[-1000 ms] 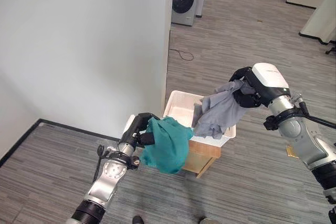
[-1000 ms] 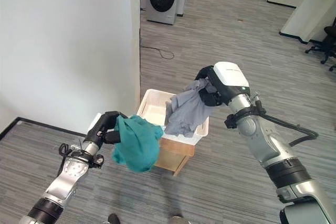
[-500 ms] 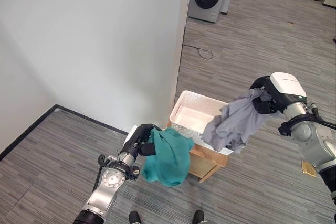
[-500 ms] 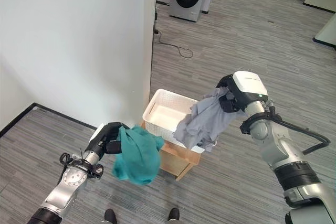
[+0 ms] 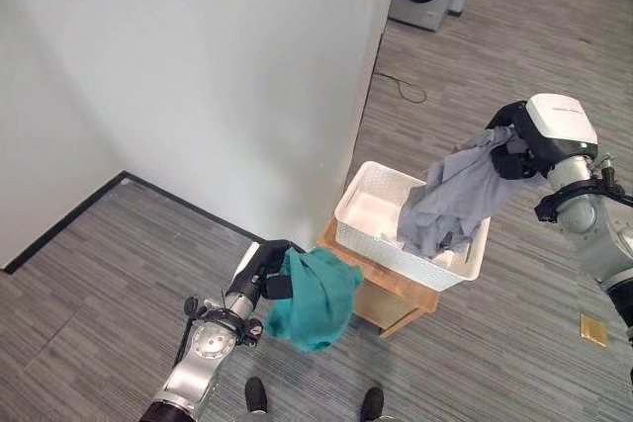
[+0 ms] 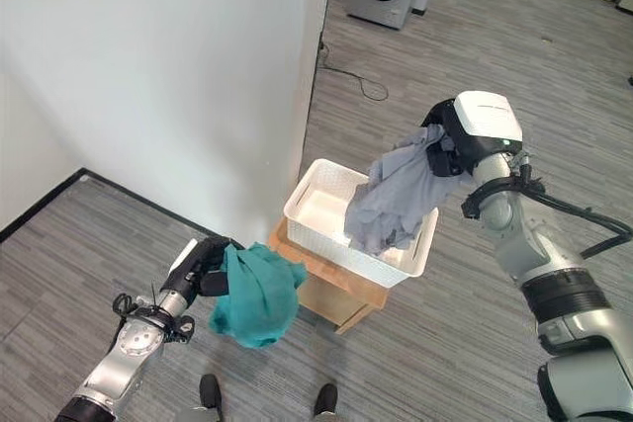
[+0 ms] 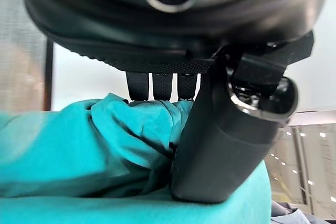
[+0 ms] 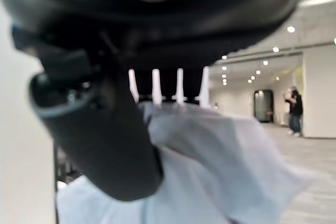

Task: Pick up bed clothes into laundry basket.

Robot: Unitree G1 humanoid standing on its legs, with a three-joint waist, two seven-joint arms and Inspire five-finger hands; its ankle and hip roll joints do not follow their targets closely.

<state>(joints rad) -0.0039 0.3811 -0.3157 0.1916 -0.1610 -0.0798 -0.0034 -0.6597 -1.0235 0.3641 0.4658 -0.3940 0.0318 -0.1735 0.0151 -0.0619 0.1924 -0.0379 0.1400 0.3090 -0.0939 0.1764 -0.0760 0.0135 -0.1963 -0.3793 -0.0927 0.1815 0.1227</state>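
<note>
No legible writing on either garment. Your right hand (image 5: 510, 149) has thumb and fingers curled into soft, creased grey cloth (image 5: 453, 198), which drapes down into the white perforated plastic laundry basket (image 5: 368, 232) on a wooden stool (image 5: 395, 300). Your left hand (image 5: 265, 274) pinches bunched teal cloth (image 5: 315, 297), hanging beside the stool, outside the basket.

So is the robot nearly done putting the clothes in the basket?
Not quite. The white basket sits on a wooden stand and nothing lies loose inside yet. The right hand holds a grey cloth dangling into it. The left hand grips a teal cloth beside the stand. Both need dropping in.
</note>
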